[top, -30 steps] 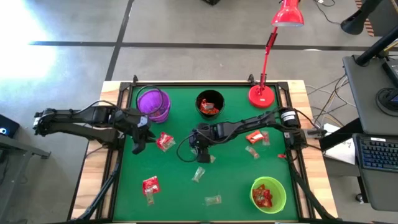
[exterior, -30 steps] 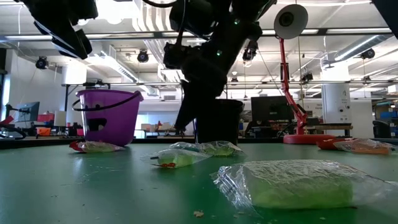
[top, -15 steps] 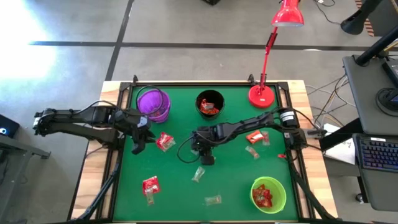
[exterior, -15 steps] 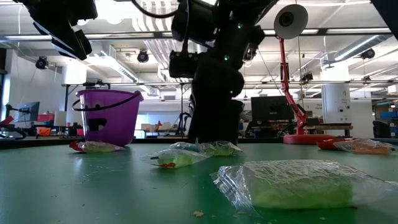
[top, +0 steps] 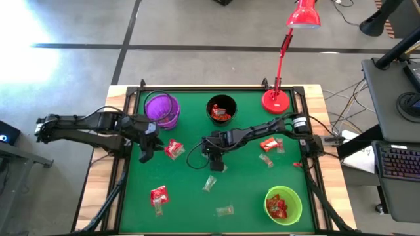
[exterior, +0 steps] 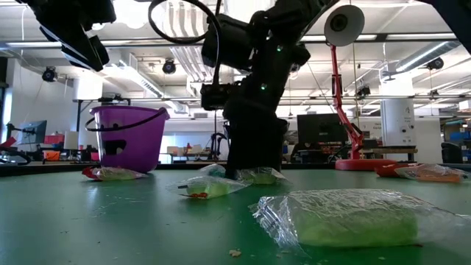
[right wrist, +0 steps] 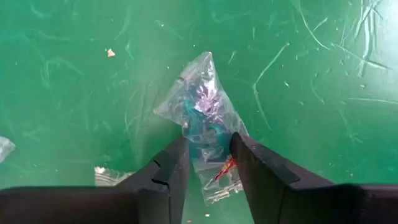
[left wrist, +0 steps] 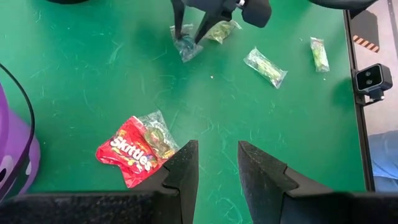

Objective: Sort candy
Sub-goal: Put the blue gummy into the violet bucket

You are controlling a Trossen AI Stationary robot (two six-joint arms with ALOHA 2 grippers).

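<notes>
The right gripper point(right wrist: 207, 163) stood near the middle of the green table point(top: 249, 190), its fingers closing around a clear candy bag point(right wrist: 202, 118) lying flat there. The left gripper point(left wrist: 217, 168) hovered, fingers spread, beside a red candy packet point(left wrist: 132, 151) near the purple bucket point(top: 161, 109).

Grey floor point(top: 197, 26) surrounds the table; red lamp point(top: 279, 98) stands there.

Two dark, jointed robot arms with black cables looping beside them. Each ends in two blocky, matte black fingers point(left wrist: 186, 171) with textured surfaces; a small green light possibly glows on one wrist.
</notes>
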